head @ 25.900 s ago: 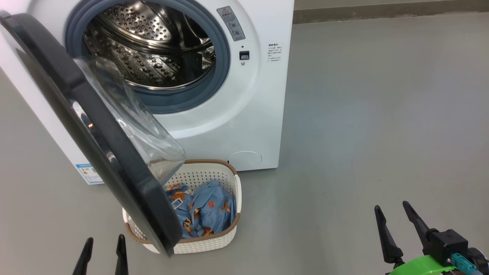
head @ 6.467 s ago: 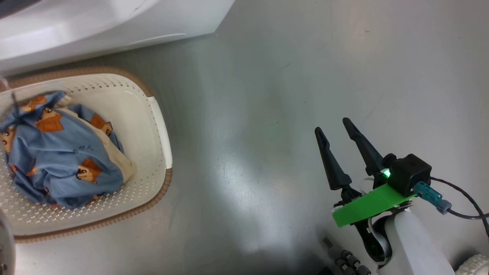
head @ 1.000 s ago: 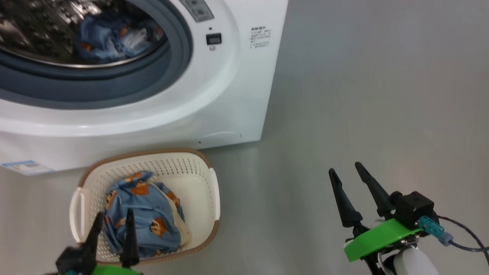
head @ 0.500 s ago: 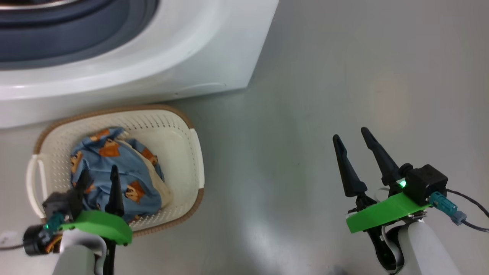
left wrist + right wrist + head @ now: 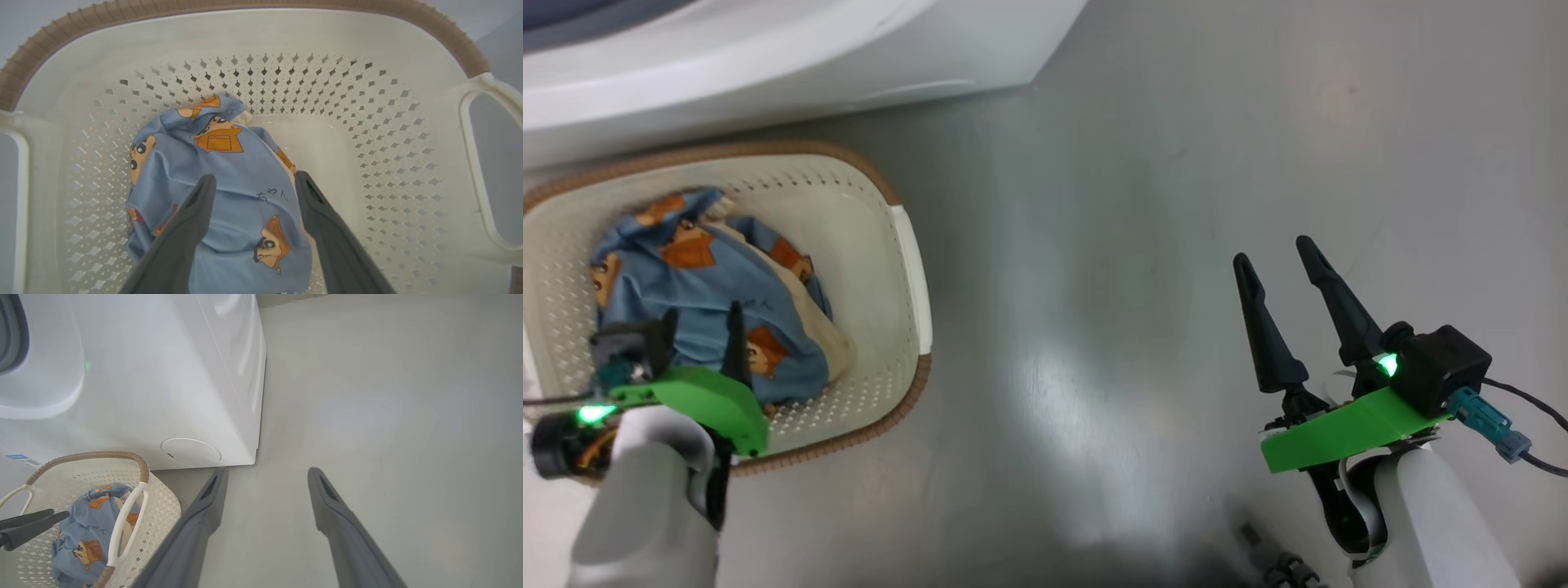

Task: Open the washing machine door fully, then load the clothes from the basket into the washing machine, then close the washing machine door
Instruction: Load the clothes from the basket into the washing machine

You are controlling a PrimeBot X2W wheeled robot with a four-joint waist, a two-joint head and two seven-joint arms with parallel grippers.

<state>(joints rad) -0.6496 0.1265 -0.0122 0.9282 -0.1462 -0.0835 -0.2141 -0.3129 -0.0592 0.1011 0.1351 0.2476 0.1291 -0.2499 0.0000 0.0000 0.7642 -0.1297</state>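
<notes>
**Left claw (image 5: 253, 179) lowered over clothes (image 5: 229, 163)**

The clothes are bundled left of centre in the basket (image 5: 408, 134). Since a second ago the head camera is tipped down, the drum is lost from view, and the left claw, spread wide and empty, is brought over the bundle's top; another pick-up is judged due. Bare basket bottom is left at the bundle's right, and the walls are well apart from the fingers. The washer (image 5: 768, 57) is stood just behind. The right claw (image 5: 1274, 251), wide and empty, is held over open floor (image 5: 1094, 204).
</notes>
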